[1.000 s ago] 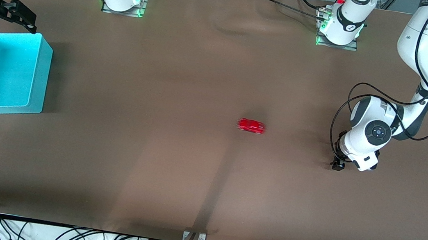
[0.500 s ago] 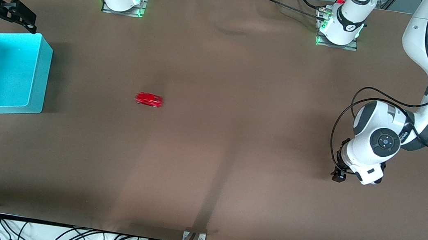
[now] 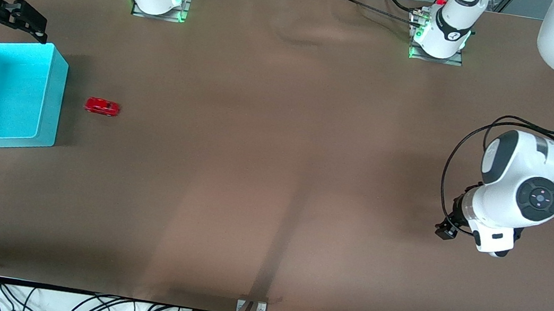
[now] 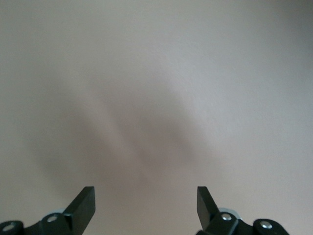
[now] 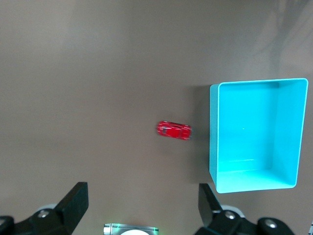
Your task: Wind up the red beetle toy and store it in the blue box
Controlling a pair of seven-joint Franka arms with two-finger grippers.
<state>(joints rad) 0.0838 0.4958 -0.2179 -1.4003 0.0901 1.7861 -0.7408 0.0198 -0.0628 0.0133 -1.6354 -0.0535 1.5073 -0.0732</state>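
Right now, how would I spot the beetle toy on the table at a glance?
Find the blue box at the right arm's end of the table. The red beetle toy sits on the brown cloth just beside the box's wall, outside it, not touching. It is the only small glossy red thing there.

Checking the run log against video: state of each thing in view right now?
red beetle toy: upright on its wheels on the table, loose, just outside the box wall, apart from it.
blue box: upright, no lid, nothing inside.
left gripper: open, holding nothing, over bare table at the left arm's end.
right gripper: open, holding nothing, above the toy and box.
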